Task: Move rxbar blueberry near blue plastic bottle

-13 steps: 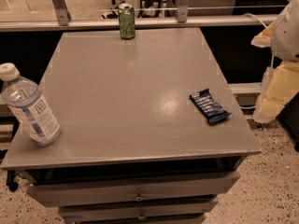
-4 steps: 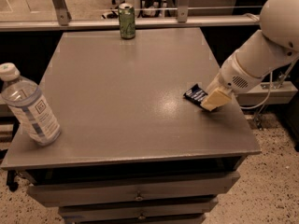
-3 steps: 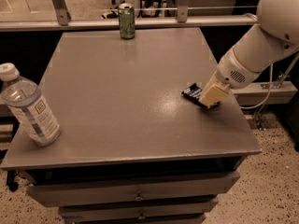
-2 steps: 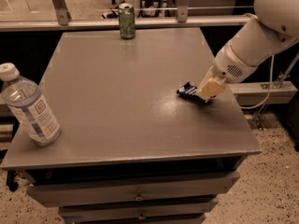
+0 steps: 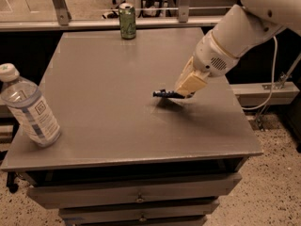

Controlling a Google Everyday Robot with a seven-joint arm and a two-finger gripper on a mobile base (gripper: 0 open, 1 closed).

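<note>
The rxbar blueberry [image 5: 165, 94] is a dark navy flat bar, held edge-on a little above the grey table [image 5: 108, 117], its shadow on the surface just below. My gripper [image 5: 184, 91] with cream-coloured fingers is shut on the bar's right end, right of the table's middle. The white arm comes down from the upper right. The blue plastic bottle [image 5: 29, 108], clear with a white cap and pale label, stands at the table's left front edge, far left of the bar.
A green drink can [image 5: 127, 20] stands at the table's far edge. Drawers [image 5: 136, 197] sit below the tabletop. A rail and metal posts [image 5: 58, 4] run behind the table. A cable [image 5: 273, 60] hangs at the right.
My gripper came down onto the bar at the table's right side, closed on it, lifted it off the surface and carried it leftward toward the middle.
</note>
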